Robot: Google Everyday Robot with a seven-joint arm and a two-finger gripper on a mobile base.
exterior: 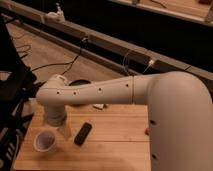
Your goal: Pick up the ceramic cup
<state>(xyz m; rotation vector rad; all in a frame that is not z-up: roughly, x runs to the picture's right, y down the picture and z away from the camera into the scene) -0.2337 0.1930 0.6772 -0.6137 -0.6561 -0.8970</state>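
The ceramic cup (44, 142) is small, white and round with a pale inside, and stands upright near the front left of the wooden table (115, 145). The white arm reaches in from the right and bends down over the table's left side. The gripper (61, 131) hangs below the wrist, just to the right of the cup and close to its rim. I cannot tell whether it touches the cup.
A black phone (83, 134) lies just right of the gripper. A dark green bowl (78, 83) sits at the table's back edge, partly behind the arm. A small white object (98, 106) and an orange thing (146, 131) lie further right. Black equipment stands at left.
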